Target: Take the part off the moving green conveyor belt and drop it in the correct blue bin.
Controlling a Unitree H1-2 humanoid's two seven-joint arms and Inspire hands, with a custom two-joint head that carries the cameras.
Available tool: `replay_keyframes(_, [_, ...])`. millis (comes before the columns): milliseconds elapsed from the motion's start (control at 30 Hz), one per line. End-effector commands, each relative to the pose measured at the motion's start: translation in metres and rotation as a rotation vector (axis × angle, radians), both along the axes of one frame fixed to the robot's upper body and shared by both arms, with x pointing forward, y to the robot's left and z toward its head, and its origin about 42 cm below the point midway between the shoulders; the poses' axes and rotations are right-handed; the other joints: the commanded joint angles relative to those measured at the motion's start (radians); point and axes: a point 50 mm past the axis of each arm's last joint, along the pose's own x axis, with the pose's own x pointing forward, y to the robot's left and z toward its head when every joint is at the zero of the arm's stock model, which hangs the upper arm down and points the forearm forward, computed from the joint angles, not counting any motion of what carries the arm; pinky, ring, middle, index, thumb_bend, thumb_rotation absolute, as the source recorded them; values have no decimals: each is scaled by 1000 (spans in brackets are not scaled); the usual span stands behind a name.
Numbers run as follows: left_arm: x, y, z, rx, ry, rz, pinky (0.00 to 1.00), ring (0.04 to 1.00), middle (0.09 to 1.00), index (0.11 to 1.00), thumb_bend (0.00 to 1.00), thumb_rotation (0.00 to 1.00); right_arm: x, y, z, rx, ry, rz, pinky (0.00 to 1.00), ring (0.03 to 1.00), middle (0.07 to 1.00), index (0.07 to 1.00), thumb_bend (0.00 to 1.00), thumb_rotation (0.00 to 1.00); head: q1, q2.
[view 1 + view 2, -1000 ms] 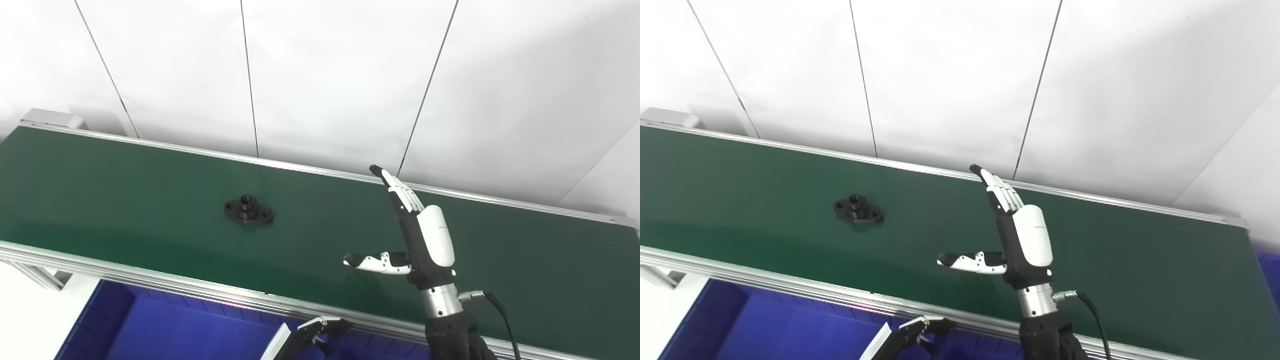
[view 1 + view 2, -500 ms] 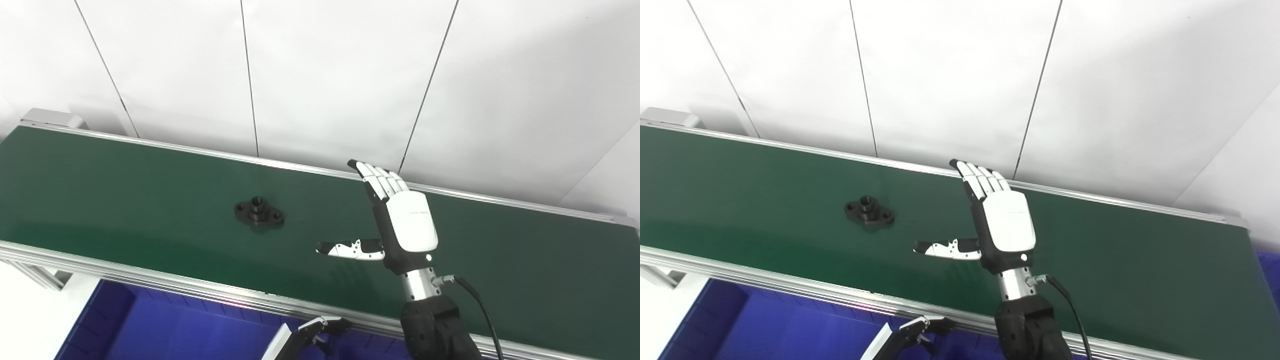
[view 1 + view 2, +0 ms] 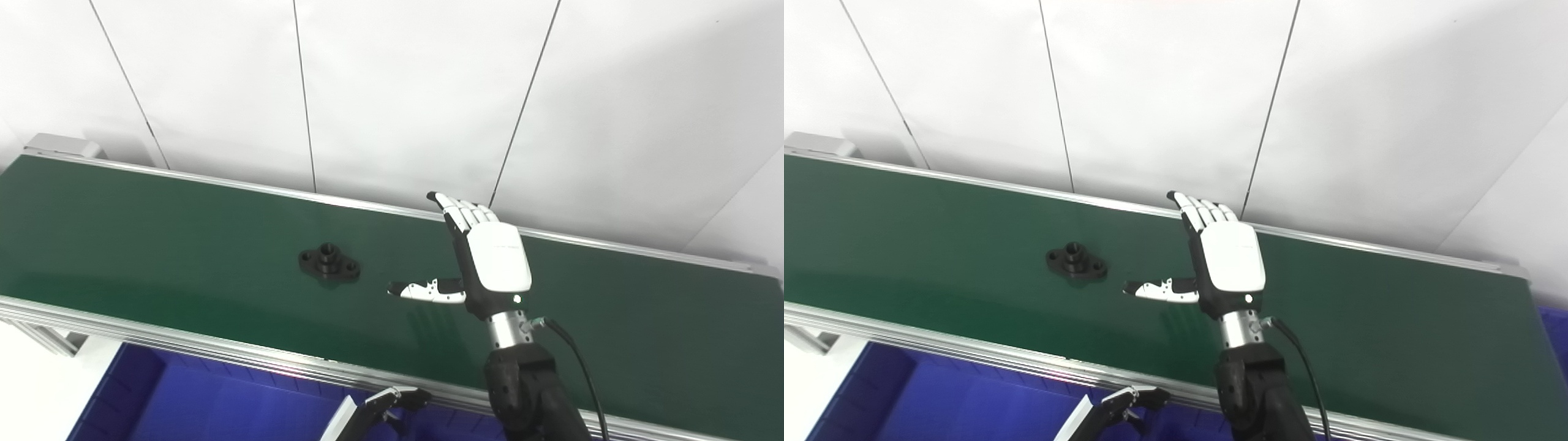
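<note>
A black flanged part (image 3: 329, 261) with a raised hub lies flat on the green conveyor belt (image 3: 153, 226), left of centre. My right hand (image 3: 484, 263) hovers over the belt just right of the part, open, fingers straight and pointing to the far rail, thumb (image 3: 425, 291) stretched left toward the part. A gap of bare belt separates thumb tip and part. Only part of my left hand (image 3: 392, 404) shows at the bottom edge, over the blue bin (image 3: 202, 401); the fingers look curled and hold nothing I can see.
Aluminium rails (image 3: 184, 349) frame the belt at front and back. A white panelled wall (image 3: 398, 92) rises behind the far rail. A second blue bin corner (image 3: 1557, 331) shows at the right edge, beyond the belt's end.
The part has ridden the belt to the right, closer to my right hand. The right hand has moved left and further over the belt, turning its back toward the camera.
</note>
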Motion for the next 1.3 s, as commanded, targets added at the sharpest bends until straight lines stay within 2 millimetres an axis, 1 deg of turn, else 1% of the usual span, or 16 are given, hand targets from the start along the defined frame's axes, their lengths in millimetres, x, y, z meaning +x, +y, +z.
replay_keyframes(0, [-1,-6,3,-14,-28,-12,645,732,746,737,811,1000,9,12,19,27,-37,-4,809,819,824,864,891,715,0,2])
replay_keyframes(67, [-1,-7,3,-10,-35,-12,643,730,745,737,797,1000,12,14,18,27,-32,-2,801,812,819,861,893,717,1,3])
replay_keyframes(233, [-2,-8,3,-11,-36,-14,646,734,749,740,807,1000,17,19,16,39,-23,1,772,789,799,850,898,696,6,5])
replay_keyframes(300, [-2,-10,4,-6,-50,-13,639,729,745,739,793,1000,19,23,15,41,-16,2,762,783,794,849,899,689,9,6])
replay_keyframes(433, [-2,-13,4,-17,-43,-13,645,731,748,742,797,1000,23,36,16,9,-4,4,764,779,790,851,902,694,15,8])
replay_keyframes(600, [-1,-15,6,-18,-57,-15,632,725,744,739,776,992,24,50,15,-27,27,16,780,785,797,854,899,671,22,10])
replay_keyframes(667, [-1,-17,6,-18,-64,-10,625,720,742,735,773,994,25,53,13,-37,35,17,772,777,792,850,904,643,26,10])
replay_keyframes(900, [-1,-19,5,-17,-61,-25,639,729,751,745,802,1000,31,64,0,-68,67,16,749,752,777,843,921,578,36,13])
replay_keyframes(967, [-1,-20,6,-29,-53,-20,641,729,751,743,802,981,32,66,-3,-74,69,16,747,744,769,839,926,571,39,14])
replay_keyframes(1200, [-2,-23,7,-35,-59,-16,632,720,749,740,793,989,34,73,-18,-152,90,21,771,752,769,855,909,615,47,18])
replay_keyframes(1267, [-3,-24,7,-44,-53,-11,637,722,749,739,797,984,34,73,-21,-165,87,17,771,749,767,851,911,606,47,19])
